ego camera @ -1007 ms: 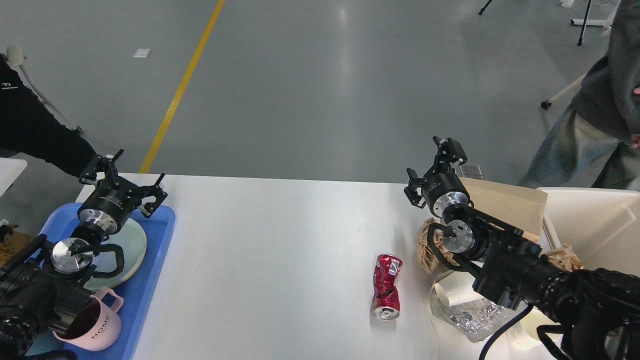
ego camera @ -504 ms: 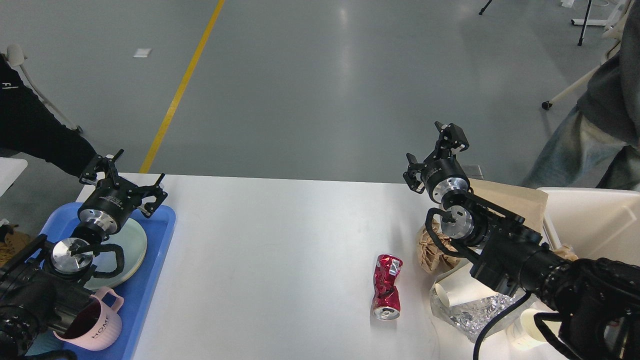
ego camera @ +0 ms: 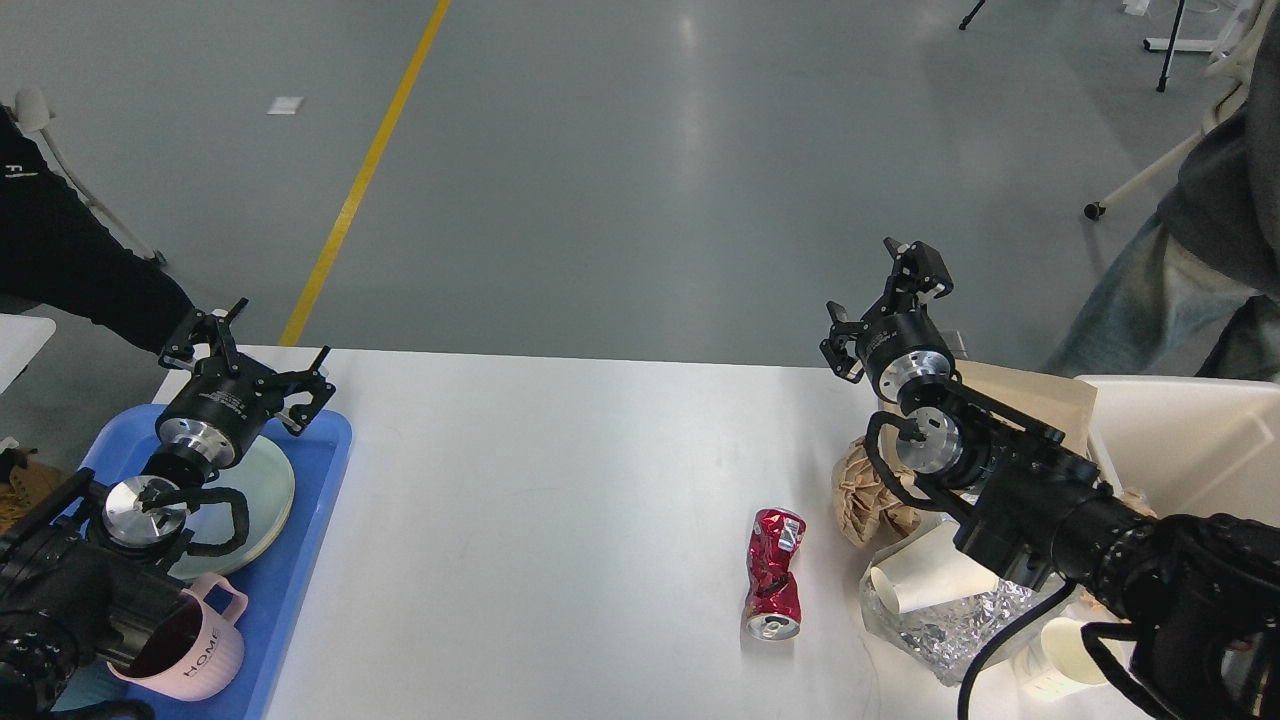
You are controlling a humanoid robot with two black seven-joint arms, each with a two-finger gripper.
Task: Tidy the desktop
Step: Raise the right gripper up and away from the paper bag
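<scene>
The white desktop (ego camera: 560, 480) fills the lower half of the head view. A crushed red can (ego camera: 775, 585) lies on it right of centre. Beside the can sit crumpled brown paper (ego camera: 868, 495), a white paper cup (ego camera: 915, 582) and crinkled silver foil (ego camera: 945, 625). My left gripper (ego camera: 245, 360) hangs open and empty over the far end of the blue tray (ego camera: 310, 520). My right gripper (ego camera: 885, 300) is raised above the desktop's far right edge, fingers spread, holding nothing.
On the blue tray lie a pale green plate (ego camera: 262, 495) and a pink mug (ego camera: 195, 650). A beige bin (ego camera: 1190, 440) stands at the right with brown cardboard (ego camera: 1020, 400) beside it. A person (ego camera: 1200, 250) stands at the far right.
My right gripper has risen and shifted a little to the right, uncovering more of the crumpled brown paper. The left arm has not moved. The person at the right has shifted.
</scene>
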